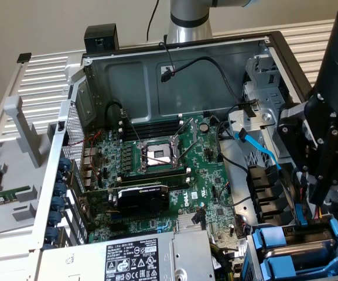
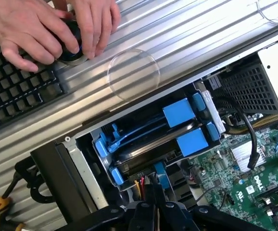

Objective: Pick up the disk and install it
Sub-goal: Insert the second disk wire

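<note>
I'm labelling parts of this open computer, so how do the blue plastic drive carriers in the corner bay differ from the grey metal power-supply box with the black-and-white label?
Colour: the blue plastic drive carriers are bright blue; the grey metal power-supply box is plain grey.
Marking: the box shows a printed label on top; the carriers show none.
Number: the carriers are a pair slotted in a bay; the box is a single block.
Both sit inside the case.

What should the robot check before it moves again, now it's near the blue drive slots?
1. Gripper shut: ok.
2. Gripper empty of the silver-grey disk in its blue plastic carrier: cannot tell.
3. Disk seated in the bay with bright blue plastic carrier frames: cannot tell.
4. Thin blue data cable away from the gripper: not ok, it runs close.
5. Person's hands outside the open metal computer case: ok, on a black keyboard.
</note>
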